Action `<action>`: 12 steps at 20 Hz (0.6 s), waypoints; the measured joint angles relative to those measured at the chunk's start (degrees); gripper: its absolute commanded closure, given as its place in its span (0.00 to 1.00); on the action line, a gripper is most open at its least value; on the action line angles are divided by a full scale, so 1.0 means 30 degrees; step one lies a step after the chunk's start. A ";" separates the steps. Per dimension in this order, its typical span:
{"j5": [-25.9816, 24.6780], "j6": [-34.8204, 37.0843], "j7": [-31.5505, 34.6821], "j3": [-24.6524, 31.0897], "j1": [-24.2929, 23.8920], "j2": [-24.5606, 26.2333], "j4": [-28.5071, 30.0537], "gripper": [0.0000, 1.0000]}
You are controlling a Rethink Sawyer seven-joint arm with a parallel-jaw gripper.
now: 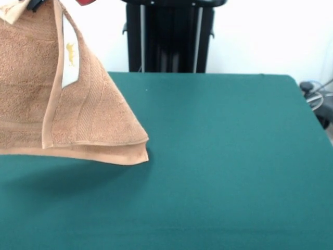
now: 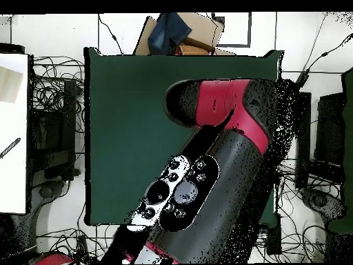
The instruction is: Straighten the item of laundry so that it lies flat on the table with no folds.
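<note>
Green table [image 1: 223,156] (white wall [image 1: 260,36] behind)

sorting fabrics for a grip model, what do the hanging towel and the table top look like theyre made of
The towel looks like tan terry cloth: a nubby looped pile, flat woven border bands and a hemmed edge, with a smooth white tag, probably satin. The table seems covered in matte dark green cloth, felt-like, with no sheen.

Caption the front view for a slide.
Folded tan towel hangs lifted above the green table, white tag showing.
</note>
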 measured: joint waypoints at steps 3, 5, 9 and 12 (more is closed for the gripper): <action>0.0000 0.0095 0.0000 -0.0066 0.0031 -0.0008 -0.0100 1.00; -0.0004 0.0131 0.0000 -0.0149 0.0124 -0.0053 -0.0094 1.00; 0.0000 0.0131 0.0000 -0.0684 0.0834 -0.0543 0.0310 1.00; 0.0000 0.0135 0.0000 -0.1236 0.1734 -0.1212 0.0889 1.00</action>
